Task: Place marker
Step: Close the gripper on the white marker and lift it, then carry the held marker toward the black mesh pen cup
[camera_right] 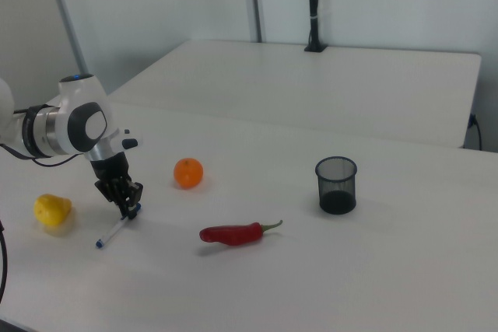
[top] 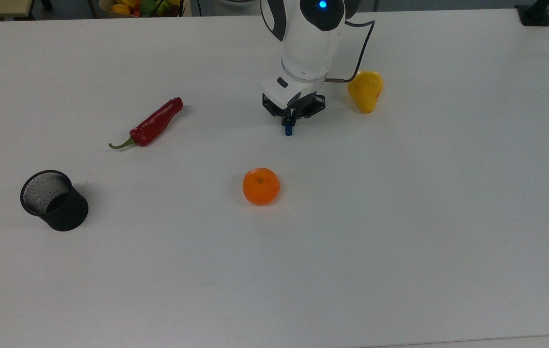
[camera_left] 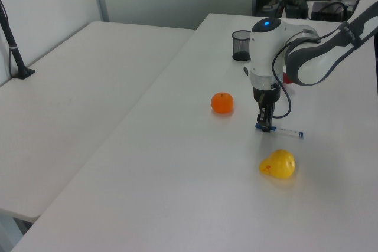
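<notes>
The marker's blue cap [top: 288, 129] sticks out below the arm's wrist in the top view. In the left view the marker [camera_left: 286, 131] shows its slim white body with a blue end, stretching towards the left view's right. My gripper [top: 289, 121] points straight down and is shut on the marker near its cap end. The left view has the gripper [camera_left: 266, 126] low over the white table. In the right view the marker [camera_right: 115, 229] slants from the gripper [camera_right: 131, 207] down to the tabletop.
A yellow pear [top: 365, 90] lies close on the top view's right of the gripper. An orange [top: 260, 186] sits nearer the front, a red chili pepper [top: 151, 124] to the left, and a black mesh cup [top: 54, 199] at the far left.
</notes>
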`<action>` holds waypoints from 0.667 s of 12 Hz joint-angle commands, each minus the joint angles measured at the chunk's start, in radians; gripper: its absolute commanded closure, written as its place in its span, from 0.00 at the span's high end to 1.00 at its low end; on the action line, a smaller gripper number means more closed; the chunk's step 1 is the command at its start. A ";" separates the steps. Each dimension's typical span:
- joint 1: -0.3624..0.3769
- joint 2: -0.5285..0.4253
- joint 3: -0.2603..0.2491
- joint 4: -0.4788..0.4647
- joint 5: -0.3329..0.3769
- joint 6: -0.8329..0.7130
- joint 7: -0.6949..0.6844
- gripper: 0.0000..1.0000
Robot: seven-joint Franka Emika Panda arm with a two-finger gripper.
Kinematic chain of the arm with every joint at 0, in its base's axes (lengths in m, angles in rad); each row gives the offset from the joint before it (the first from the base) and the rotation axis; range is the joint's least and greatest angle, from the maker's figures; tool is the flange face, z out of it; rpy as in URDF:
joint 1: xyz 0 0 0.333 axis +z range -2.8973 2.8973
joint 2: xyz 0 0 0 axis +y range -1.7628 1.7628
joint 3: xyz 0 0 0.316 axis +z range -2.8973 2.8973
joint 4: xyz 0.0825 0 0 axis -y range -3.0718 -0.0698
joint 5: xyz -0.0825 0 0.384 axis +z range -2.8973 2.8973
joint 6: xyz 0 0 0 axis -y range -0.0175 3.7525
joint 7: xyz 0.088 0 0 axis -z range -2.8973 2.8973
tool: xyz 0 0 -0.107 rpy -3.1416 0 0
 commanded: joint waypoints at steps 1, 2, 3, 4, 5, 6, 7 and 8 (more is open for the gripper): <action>-0.004 -0.036 -0.005 -0.025 -0.023 0.018 0.016 0.00; -0.009 -0.055 -0.005 -0.025 -0.021 0.013 0.016 0.00; -0.021 -0.086 -0.003 -0.016 -0.010 -0.022 0.018 0.00; -0.030 -0.109 -0.005 0.001 -0.006 -0.074 0.010 0.00; -0.044 -0.120 -0.005 0.026 0.000 -0.106 -0.007 0.00; -0.059 -0.137 -0.006 0.049 0.006 -0.141 -0.019 0.00; -0.073 -0.155 -0.014 0.079 0.032 -0.184 -0.040 0.00; -0.090 -0.164 -0.020 0.127 0.075 -0.236 -0.086 0.00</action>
